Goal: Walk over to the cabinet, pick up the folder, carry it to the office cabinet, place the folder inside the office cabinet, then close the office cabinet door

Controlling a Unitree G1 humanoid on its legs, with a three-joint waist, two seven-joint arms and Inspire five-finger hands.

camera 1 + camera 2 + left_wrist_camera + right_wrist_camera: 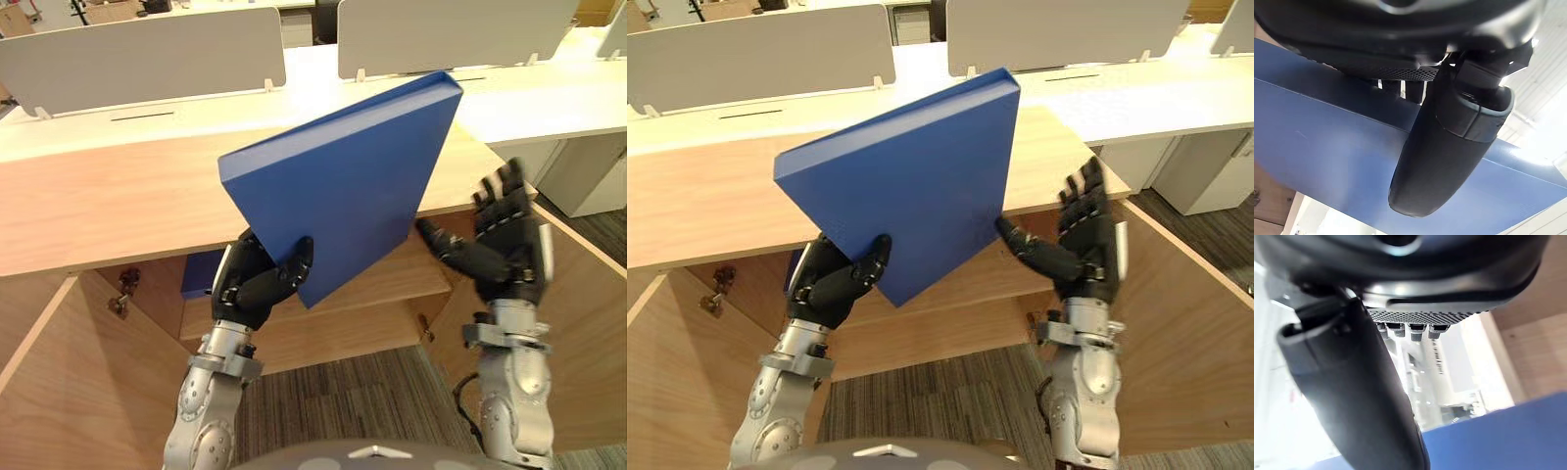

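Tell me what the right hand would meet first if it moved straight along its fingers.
Likely the wooden cabinet top, just beside the blue folder; depth is unclear, and the right hand might clear it.

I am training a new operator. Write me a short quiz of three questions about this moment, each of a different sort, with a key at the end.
1. True or false: the blue folder already lies on the shelf inside the cabinet.
2. Which hand has its fingers curled round the folder's lower corner? A) the left hand B) the right hand C) neither
3. Fill in: the right hand's fingers are ___ (straight or curled).

Key: 1 false, the folder is held tilted in the air before the open cabinet; 2 A; 3 straight.
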